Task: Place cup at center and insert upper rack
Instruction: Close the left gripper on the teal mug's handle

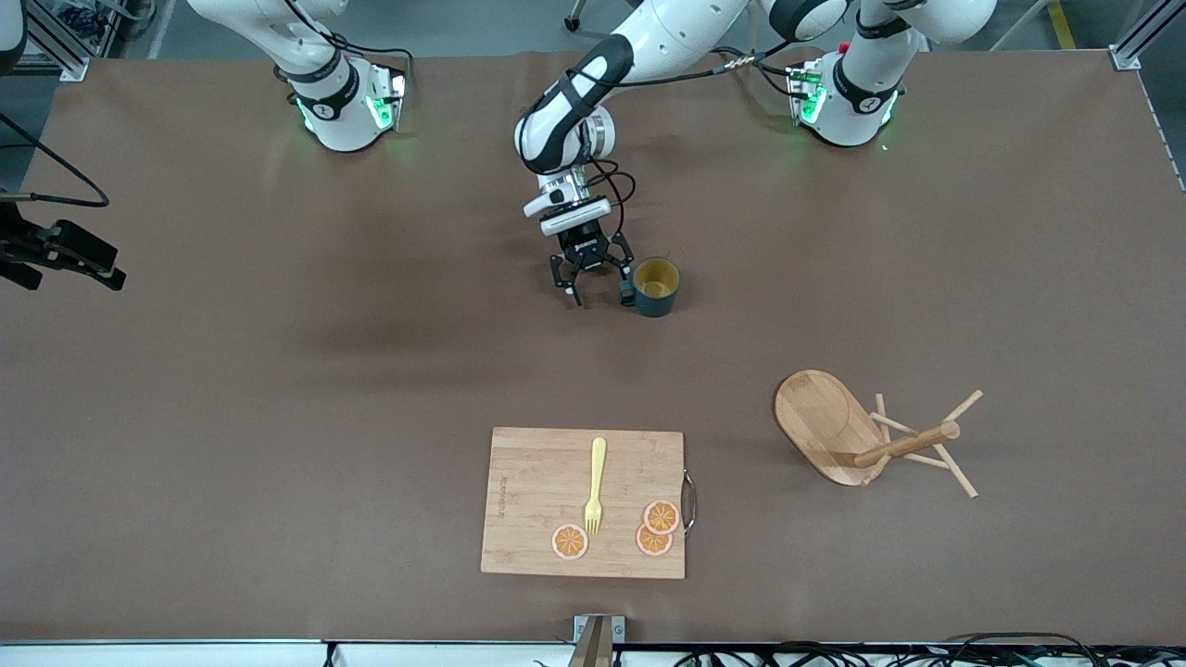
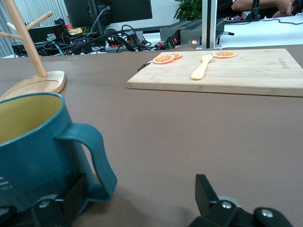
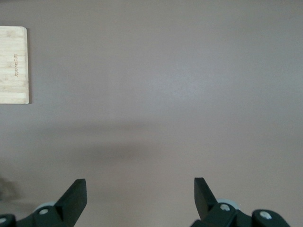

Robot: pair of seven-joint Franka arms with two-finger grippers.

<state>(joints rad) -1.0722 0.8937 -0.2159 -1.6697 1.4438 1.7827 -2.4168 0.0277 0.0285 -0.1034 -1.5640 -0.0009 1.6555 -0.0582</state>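
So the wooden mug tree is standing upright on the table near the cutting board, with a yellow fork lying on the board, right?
Yes: the front view shows the mug tree standing upright, its post and pegs up off the table. The yellow fork does lie on the cutting board.

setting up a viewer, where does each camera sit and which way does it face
Front view: high across the table, facing both bases; left tool open beside the cup; right tool waits at the right arm's end.
Left wrist view: low, past its fingers at cup, mug tree, cutting board.
Right wrist view: looking down past open fingers at table.
Shared: cutting board.
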